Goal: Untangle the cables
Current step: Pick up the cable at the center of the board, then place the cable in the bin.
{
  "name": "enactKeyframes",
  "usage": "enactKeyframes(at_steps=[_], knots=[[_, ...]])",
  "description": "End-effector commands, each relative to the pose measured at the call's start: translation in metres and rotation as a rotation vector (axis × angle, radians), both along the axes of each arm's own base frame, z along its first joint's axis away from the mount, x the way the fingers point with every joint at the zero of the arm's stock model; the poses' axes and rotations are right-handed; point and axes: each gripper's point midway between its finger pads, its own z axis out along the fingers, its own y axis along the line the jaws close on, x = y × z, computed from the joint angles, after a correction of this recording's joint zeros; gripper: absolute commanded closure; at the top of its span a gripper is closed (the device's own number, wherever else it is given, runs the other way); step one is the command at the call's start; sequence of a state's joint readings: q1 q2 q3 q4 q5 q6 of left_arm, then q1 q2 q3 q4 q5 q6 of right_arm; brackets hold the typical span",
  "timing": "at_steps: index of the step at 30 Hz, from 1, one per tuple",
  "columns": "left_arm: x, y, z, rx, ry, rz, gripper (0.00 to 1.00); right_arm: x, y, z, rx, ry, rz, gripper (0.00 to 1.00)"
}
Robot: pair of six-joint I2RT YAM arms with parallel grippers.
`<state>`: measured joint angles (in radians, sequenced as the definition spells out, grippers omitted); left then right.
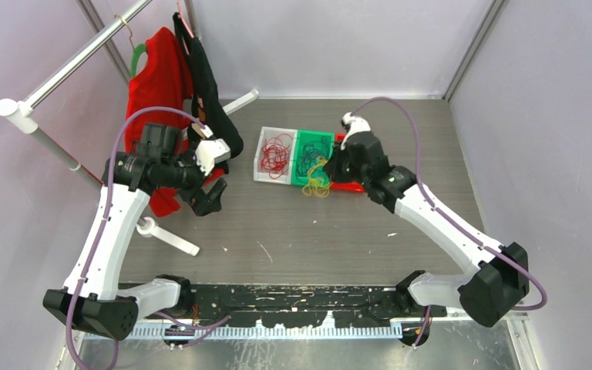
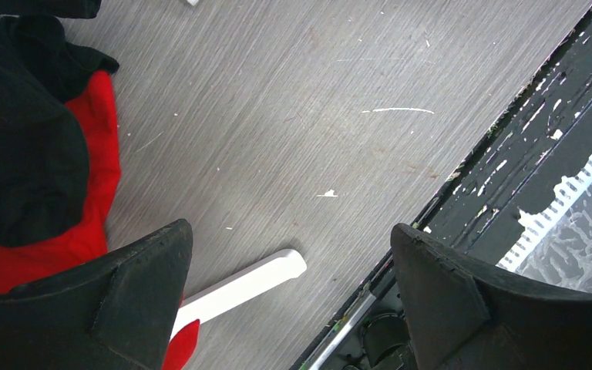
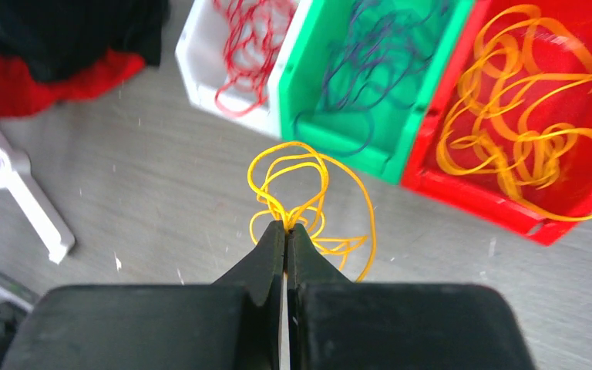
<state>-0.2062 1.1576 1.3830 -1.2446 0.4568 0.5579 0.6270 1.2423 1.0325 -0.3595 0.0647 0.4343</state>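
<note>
Landmark: green bin (image 3: pixel 297 69), middle of three bins set side by side on the surface (image 1: pixel 316 231).

- Right jaws: pressed together, pinching a small tangle of yellow-orange cable (image 3: pixel 308 193) at the tips. The loops fan out from the pinch toward the green bin's near wall.
- That tangle hangs just in front of the green bin, near the corner where it meets the red bin (image 3: pixel 470 193). It is outside all three bins. It hangs clear of the surface.
- In the green bin: dark purple-blue cables (image 3: pixel 378 54), loosely looped.
- Left of the green bin and touching it: white bin (image 3: pixel 200 69), with red cables (image 3: pixel 247 38) inside.
- Right of the green bin and touching it: the red bin, with a heap of wide curly yellow-orange cables (image 3: pixel 524 123).
- Left jaws: spread wide and gripping nothing. They are well to the left of the green bin, beyond the white bin, over bare surface.
- By the left jaws, on the side away from the green bin: red garment (image 2: pixel 85 193) with a black garment (image 2: pixel 23 154) lying over it, and a white rack foot (image 2: pixel 239 289) flat on the surface.
</note>
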Motion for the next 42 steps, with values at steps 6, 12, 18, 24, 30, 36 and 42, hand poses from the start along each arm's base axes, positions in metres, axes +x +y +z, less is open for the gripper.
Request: enactKeyframes(at_steps=[6,12,18,24,30,36,42], knots=[[0.003,-0.002,0.014,-0.031,-0.072,-0.003,0.01,0.069,-0.057,0.064,0.018,-0.138,-0.218,0.99],[0.004,-0.001,0.015,-0.028,-0.077,0.001,0.01,0.113,-0.090,0.060,-0.113,-0.183,-0.382,0.99],[0.007,-0.002,0.014,-0.031,-0.075,0.016,0.01,0.144,-0.118,0.033,-0.287,-0.169,-0.507,0.99],[0.013,-0.001,0.014,-0.036,-0.077,0.048,0.01,0.164,-0.122,-0.037,-0.439,-0.025,-0.534,0.99],[0.015,0.001,0.017,-0.039,-0.096,0.064,0.01,0.172,-0.102,-0.104,-0.416,0.100,-0.489,0.99],[0.016,0.004,0.019,-0.057,-0.099,0.095,0.01,0.173,-0.094,-0.137,-0.411,0.167,-0.459,0.99],[0.015,0.004,0.022,-0.135,-0.084,0.129,0.01,0.172,-0.089,-0.086,-0.320,0.106,-0.452,0.53]])
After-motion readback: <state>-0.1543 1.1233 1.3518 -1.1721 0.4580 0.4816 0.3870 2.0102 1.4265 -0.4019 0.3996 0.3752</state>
